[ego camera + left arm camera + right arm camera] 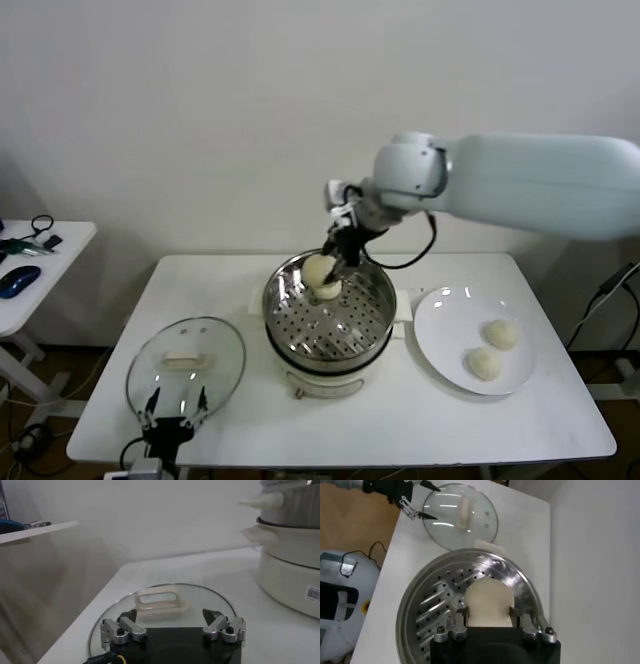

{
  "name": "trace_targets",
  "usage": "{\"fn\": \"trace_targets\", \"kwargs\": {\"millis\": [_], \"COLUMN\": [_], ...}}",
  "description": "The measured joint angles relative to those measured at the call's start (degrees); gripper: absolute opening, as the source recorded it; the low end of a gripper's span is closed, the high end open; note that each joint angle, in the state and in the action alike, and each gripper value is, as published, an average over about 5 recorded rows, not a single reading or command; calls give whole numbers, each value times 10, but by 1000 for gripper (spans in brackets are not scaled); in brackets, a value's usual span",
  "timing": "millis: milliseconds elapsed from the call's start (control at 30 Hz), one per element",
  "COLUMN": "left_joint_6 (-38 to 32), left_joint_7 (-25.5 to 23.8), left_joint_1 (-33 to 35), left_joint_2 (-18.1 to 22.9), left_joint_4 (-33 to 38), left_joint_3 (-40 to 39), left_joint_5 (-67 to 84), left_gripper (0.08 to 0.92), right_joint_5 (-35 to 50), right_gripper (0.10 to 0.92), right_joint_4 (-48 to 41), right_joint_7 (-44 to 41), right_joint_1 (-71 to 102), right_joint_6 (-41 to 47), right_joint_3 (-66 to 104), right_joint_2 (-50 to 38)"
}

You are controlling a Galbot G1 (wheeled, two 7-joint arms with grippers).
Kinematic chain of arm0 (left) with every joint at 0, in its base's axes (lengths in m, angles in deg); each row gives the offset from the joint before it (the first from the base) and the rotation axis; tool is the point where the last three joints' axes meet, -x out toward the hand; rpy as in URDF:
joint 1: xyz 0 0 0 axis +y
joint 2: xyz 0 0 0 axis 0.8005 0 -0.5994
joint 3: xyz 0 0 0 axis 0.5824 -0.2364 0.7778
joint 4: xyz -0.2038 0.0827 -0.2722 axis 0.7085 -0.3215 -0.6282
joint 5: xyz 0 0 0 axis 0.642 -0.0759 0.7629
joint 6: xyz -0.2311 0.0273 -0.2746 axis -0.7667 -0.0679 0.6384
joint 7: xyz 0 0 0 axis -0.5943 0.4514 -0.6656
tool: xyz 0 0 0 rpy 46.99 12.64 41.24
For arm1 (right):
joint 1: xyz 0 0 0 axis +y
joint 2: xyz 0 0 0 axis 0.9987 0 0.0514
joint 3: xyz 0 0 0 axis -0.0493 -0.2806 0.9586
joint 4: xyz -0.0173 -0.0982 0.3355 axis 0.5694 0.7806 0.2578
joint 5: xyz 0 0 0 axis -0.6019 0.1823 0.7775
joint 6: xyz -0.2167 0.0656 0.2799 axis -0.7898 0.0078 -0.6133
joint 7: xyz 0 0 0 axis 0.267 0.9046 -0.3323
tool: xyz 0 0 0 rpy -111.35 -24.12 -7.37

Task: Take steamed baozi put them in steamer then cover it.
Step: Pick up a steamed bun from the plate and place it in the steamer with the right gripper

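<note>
Head view: right gripper (337, 268) reaching over the far rim of the steamer (375, 330), fingers closed on one baozi (321, 273), held just above the perforated tray near the back wall. Two more baozi (501, 333) lying on the white plate (438, 345) to the right of the pot, close together, not stacked. Cover (186, 366) lying flat on the white table (400, 420) to the left of the steamer, handle up. Left gripper (176, 407) parked at the near edge of the cover, fingers spread apart and holding nothing.

Left wrist view: cover's cream handle (158, 601) standing upright at the glass centre, long axis running across, parallel to the line between the open fingertips. Steamer wall and white side handle beside it, well apart from the lid.

Right wrist view: bun pinched at its sides between the two fingers (461, 618), rounded top facing the tray; no clear long axis, being near round. Another bun already on the tray in this view, partly behind the held one.

Risks, as judged: release this close to the back wall could leave the bun leaning on the metal or rolling along the rim; soft dough could also stick to a pad and lift on withdrawal. Crowding the back could leave awkward room for the rest.
</note>
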Motion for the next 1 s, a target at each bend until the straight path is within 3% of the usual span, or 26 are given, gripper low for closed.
{"fn": "trace_targets", "kwargs": {"millis": [600,1000], "left_joint_6": [-3,0], "left_joint_7": [1,0], "left_joint_1": [-1,1], "left_joint_2": [-1,-1], "left_joint_4": [-4,5], "left_joint_3": [3,2], "left_joint_5": [0,-3], "left_gripper": [823,823], "right_joint_5": [-47,-59], "right_gripper": [573,813], "right_joint_4": [-89,-84], "right_joint_7": [71,30], "right_joint_1": [142,108], "right_joint_6": [41,13], "right_joint_3": [25,9], "right_joint_2": [82,56]}}
